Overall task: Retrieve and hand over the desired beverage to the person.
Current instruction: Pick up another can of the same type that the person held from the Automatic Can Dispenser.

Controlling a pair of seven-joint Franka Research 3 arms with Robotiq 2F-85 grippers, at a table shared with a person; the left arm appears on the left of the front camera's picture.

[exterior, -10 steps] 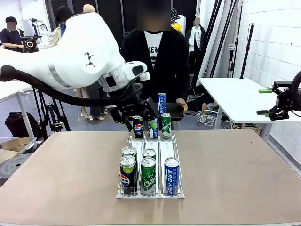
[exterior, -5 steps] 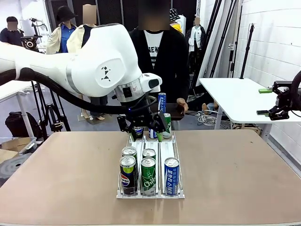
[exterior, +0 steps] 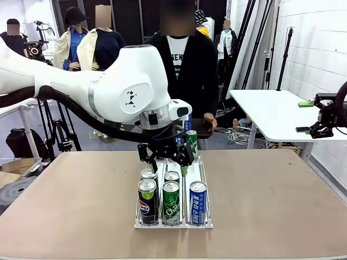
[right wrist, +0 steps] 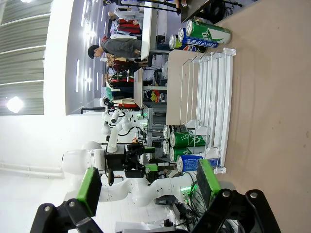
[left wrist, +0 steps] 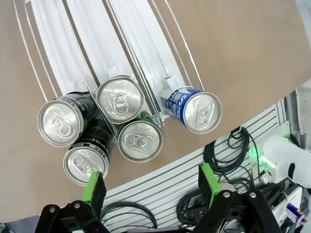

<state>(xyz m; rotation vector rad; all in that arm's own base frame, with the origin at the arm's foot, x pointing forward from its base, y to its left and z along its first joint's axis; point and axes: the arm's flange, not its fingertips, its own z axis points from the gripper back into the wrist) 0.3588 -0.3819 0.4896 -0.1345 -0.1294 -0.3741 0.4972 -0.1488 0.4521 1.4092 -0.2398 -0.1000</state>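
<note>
A white wire rack point(exterior: 204, 172) on the table holds several cans. At its near end stand a black Pepsi can point(exterior: 147, 201), a green can point(exterior: 171, 202) and a blue can point(exterior: 198, 202), with two more behind them. A green can point(exterior: 191, 143) stands at the far end. My left gripper point(exterior: 168, 165) hangs open just above the second row, touching nothing. From its wrist I look down on the can tops, the blue can point(left wrist: 197, 110) and a green can point(left wrist: 140, 141) beyond my open left gripper point(left wrist: 151, 187). The person point(exterior: 181, 65) stands behind the table. My right gripper point(right wrist: 148, 187) is open and empty.
A white side table point(exterior: 271, 111) stands at the right, with my right arm point(exterior: 325, 115) over its edge. The person's hand point(exterior: 209, 119) rests on a dark flat object at the table's far edge. Bare tabletop point(exterior: 282, 200) lies on both sides of the rack.
My left arm has swung right and toward me, carrying its open gripper from the far-end cans down over the rack's second row. The right arm has not moved.
</note>
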